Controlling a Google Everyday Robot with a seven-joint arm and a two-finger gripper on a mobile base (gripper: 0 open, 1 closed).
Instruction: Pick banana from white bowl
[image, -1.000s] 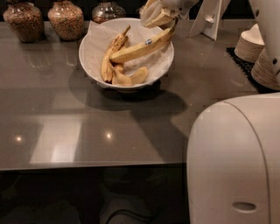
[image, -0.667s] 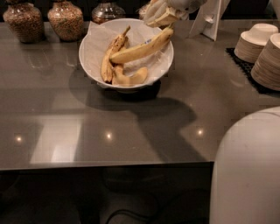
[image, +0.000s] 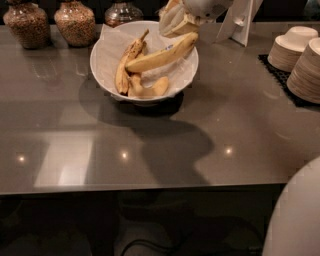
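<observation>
Camera view, single entry.

Item: gripper (image: 177, 22), pale, two-fingered, on the one arm. It hangs at the far rim of the bowl, over the far right side. It is not clenched on the fruit; its jaws are opening.

Item: the banana (image: 160, 56), long, curved, clean yellow. It is in the wide, shallow white bowl (image: 102, 75) lined with crinkled white paper, lying on top of the other fruit. Its long axis runs from low at the bowl's middle up to the far right rim. The raised far end sits just under the gripper, touching it or all but. In my judgement the lift turns on that end, with the rest of the fruit trailing down and to the left of the jaws.

Item: a brown-speckled banana (image: 125, 67) beside it on the left, and a short pale piece (image: 150, 90) beneath, both in the same bowl.

Item: dark grey counter (image: 150, 165), which carries the bowl. On it also stand:
- glass jars of brown grain (image: 75, 22) at the far left
- a white card stand (image: 240, 20) behind
- stacked small white bowls (image: 300, 55) at the right

Change since a second ago: banana and gripper sit much as they did. The robot's white body (image: 297, 215), which filled the lower right, has drawn back into the corner.
</observation>
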